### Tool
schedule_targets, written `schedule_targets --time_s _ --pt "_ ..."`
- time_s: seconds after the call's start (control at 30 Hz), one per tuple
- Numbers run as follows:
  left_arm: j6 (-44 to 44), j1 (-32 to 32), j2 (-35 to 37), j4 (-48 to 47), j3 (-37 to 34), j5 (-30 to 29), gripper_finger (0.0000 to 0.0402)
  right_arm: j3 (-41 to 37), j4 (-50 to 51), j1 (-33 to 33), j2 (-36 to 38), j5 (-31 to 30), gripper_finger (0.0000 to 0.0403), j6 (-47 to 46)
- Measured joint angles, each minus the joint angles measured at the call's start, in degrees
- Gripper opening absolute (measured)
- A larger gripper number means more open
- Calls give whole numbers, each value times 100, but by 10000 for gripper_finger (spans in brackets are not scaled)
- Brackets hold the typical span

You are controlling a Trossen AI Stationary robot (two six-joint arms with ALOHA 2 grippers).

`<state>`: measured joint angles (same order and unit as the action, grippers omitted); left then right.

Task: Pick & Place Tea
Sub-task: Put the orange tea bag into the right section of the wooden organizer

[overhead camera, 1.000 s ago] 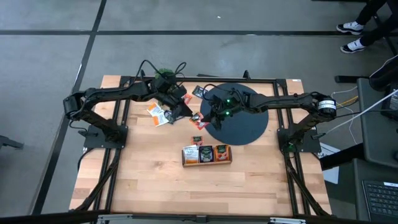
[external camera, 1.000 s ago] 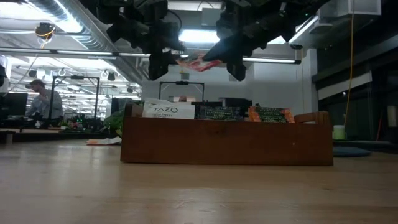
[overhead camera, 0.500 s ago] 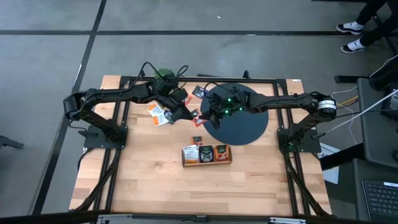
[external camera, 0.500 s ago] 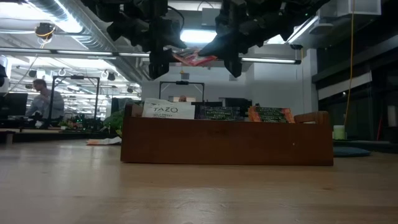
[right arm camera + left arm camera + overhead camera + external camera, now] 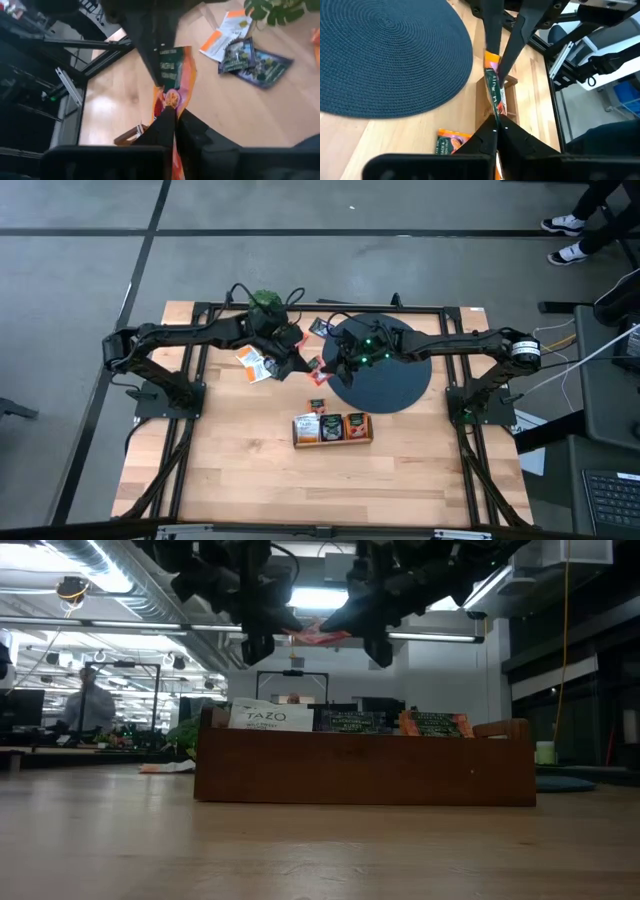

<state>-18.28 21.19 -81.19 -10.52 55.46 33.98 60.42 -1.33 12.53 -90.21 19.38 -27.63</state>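
Observation:
An orange-red tea packet (image 5: 315,366) with a green label (image 5: 172,70) hangs in the air between my two grippers, above the table's middle, beside the dark round mat (image 5: 385,375). My left gripper (image 5: 303,364) is shut on the end toward the table's left. My right gripper (image 5: 328,368) is shut on the opposite end. In the low view the packet (image 5: 315,637) shows high above the wooden box (image 5: 365,755). Loose tea packets (image 5: 255,363) lie flat on the table to the left. My left gripper pinches the packet's left-hand end (image 5: 494,107) between its two fingers, coming slanting down from the table's left. The packet shows edge-on, lifted clear of the table and stretched toward the other gripper. My right gripper pinches the packet's right-hand end (image 5: 171,102) between its two fingers, coming slanting down from the table's right. The packet is lifted clear, with its far end at the left gripper's fingers (image 5: 150,45).
A wooden box (image 5: 333,428) holding tea packets stands near the table's middle front. One packet (image 5: 318,404) lies just behind it, others (image 5: 320,327) at the back near a green plant (image 5: 265,300). A person stands in the room beyond (image 5: 90,710).
My left gripper has gone slightly toward the table's front, up to the packet that the right gripper holds in the air, and has shut on its free end. The packet has stayed aloft and come nearer to level.

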Motion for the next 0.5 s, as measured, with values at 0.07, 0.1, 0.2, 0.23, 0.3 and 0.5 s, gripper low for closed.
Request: schedule_targets --time_s 0.07,0.1,0.2,0.23,0.3,0.5 --pt "-3 -96 0 4 0 -44 3 0 74 0 3 29 33 -161" --pt "-29 -151 0 2 0 -46 3 0 184 0 39 75 41 -205" --pt "-42 -324 0 -24 0 -110 3 0 644 4 211 164 70 -215" --pt "-44 -380 0 -51 0 -145 3 0 864 2 290 164 79 -212" --pt "-44 -488 0 -66 0 -223 3 0 1121 -2 456 158 97 -211" --pt "-246 -905 -2 -122 69 -491 3 0 1961 -17 1106 -66 132 -236"
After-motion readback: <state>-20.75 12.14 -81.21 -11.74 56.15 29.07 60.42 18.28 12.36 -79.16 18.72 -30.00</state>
